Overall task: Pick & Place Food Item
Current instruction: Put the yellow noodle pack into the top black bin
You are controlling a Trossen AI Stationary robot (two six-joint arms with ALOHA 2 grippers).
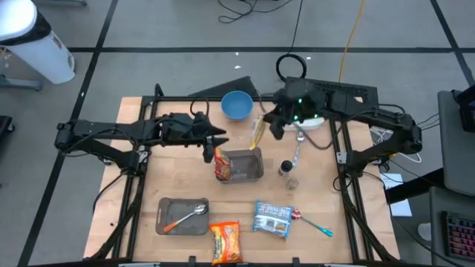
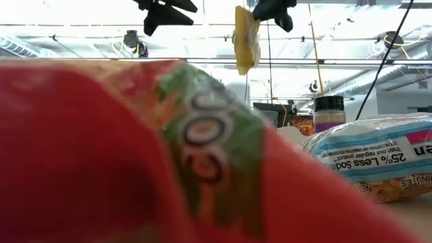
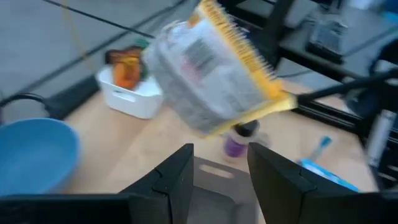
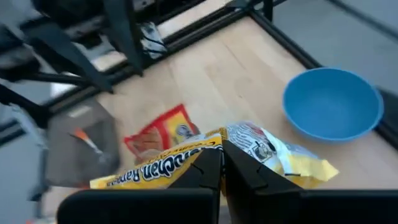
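Your right gripper (image 4: 221,167) is pinching a yellow noodle packet (image 4: 249,152) between its two dark fingers, and the packet is sticking out on both sides of them. In the high view that right gripper (image 1: 269,122) is holding the packet (image 1: 256,133) up in the air, just past the far rim of the gray bin (image 1: 245,166) in the middle of the table. In the low view the packet (image 2: 246,39) is hanging down from the gripper, well above the table. Your left gripper (image 3: 219,171) is keeping its fingers spread apart with nothing between them. It is pointing at the hanging packet (image 3: 211,71), and you are looking past it at the gray bin (image 3: 214,186) below. In the high view the left gripper (image 1: 220,136) is hovering just beside the far left corner of the bin. A red snack bag (image 1: 222,165) is leaning against the left wall of the bin. A blue bowl (image 1: 236,104) is sitting on the far side of the table, near the packet. A small spice jar (image 1: 285,168) is standing to the right of the bin. A white tub (image 3: 132,93) with something orange in it is sitting near the far edge. Close to you, a gray tray (image 1: 183,216) is holding a spoon (image 1: 187,216), and an orange bag (image 1: 225,242) and a blue-and-white packet (image 1: 272,219) are lying beside it.
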